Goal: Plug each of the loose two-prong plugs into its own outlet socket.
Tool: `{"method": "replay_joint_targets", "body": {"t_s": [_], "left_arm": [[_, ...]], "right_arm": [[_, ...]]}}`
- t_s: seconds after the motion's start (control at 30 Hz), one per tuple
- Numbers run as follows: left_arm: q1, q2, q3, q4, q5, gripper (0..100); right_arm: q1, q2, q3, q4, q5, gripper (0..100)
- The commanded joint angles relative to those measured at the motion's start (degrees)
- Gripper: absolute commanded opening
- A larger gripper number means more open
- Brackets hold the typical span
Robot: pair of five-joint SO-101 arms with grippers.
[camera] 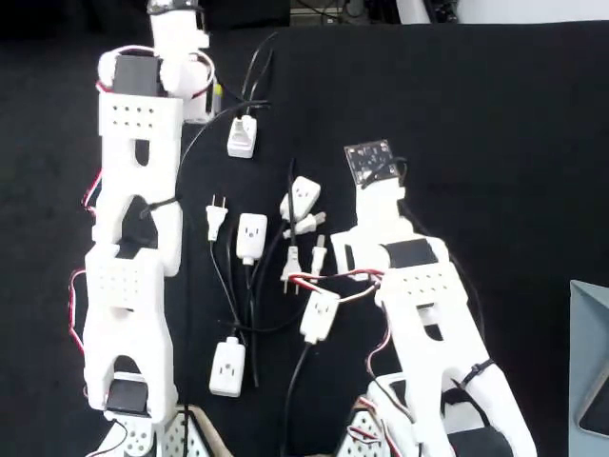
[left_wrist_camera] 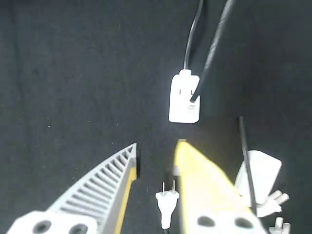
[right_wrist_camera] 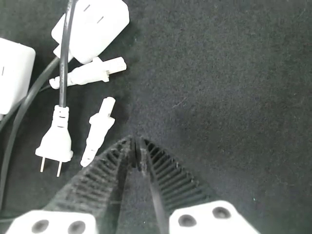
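1. Five white outlet sockets (camera: 320, 314) lie on the black-covered table (camera: 495, 114), in the strip between the two arms. The far socket (camera: 243, 136), nearest the table's far edge, has a black cable (left_wrist_camera: 192, 29) ending on its face.
2. Several loose two-prong plugs lie unplugged among them. A black-corded plug (camera: 216, 217) rests just left of the middle socket (camera: 251, 238), prongs toward the far edge. A white plug (camera: 319, 255) and a second corded plug (camera: 291, 267) lie side by side just right of that socket.
3. The left gripper (left_wrist_camera: 157, 146) hangs above the table with its fingers spread and nothing between them. In its wrist view the black-corded plug lies on the cloth in the gap, with the far socket beyond the tips.
4. The right gripper (right_wrist_camera: 137, 146) is clenched, its black fingers pressed together and empty. Its tips are over bare cloth, just beside the white plug.
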Motion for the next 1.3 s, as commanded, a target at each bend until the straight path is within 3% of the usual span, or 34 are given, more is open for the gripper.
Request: {"method": "replay_joint_targets", "body": {"t_s": [0.0,0.27,0.8,0.93,1.27], "left_arm": [[-0.7,-2.5,-4.5,1.2,-0.3,6],[0.4,-14.6,8.5,1.2,-0.2,3],[-3.2,-56.3,55.1,-0.7,0.2,3],[-6.7,-65.6,70.8,-7.4,0.2,3],[-16.8,-83.6,112.3,-32.9,0.2,3]], "right_arm": [[0.4,-1.5,-0.2,-0.9,-0.1,1.2],[0.4,-1.5,0.3,-1.0,-0.1,1.2],[0.4,-1.5,0.3,-1.0,-0.1,1.2],[0.4,-1.5,0.3,-1.0,-0.1,1.2],[-0.7,-1.6,-0.1,-0.4,-0.1,1.2]]}}
